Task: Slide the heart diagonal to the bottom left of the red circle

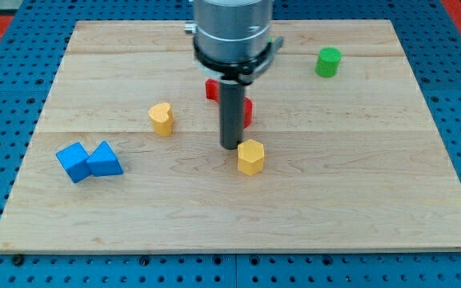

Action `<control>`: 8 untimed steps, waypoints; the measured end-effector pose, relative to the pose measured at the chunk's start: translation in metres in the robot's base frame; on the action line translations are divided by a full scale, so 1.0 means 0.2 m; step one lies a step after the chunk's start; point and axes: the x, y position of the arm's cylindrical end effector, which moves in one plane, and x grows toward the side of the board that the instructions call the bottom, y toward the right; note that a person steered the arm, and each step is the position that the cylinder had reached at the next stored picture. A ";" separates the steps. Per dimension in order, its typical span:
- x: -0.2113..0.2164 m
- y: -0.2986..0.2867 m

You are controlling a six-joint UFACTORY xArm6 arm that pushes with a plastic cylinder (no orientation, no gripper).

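A yellow heart block (161, 118) sits left of centre on the wooden board (358, 184). My tip (230, 147) is down near the board's middle, well to the right of the heart and just up-left of a yellow hexagon block (250, 157). Red shows on both sides of the rod: a piece (211, 90) at the rod's upper left and a piece (247, 112) at its right. The rod hides most of both, so I cannot tell which is the red circle.
A blue cube (73, 162) and a blue triangle (104, 160) touch each other at the left. A green cylinder (328, 62) stands at the upper right. The arm's grey body (232, 32) overhangs the board's top middle.
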 end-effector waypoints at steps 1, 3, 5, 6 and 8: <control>-0.21 -0.18; -0.37 -0.49; -0.04 -0.34; 0.13 -0.22; 0.25 -0.22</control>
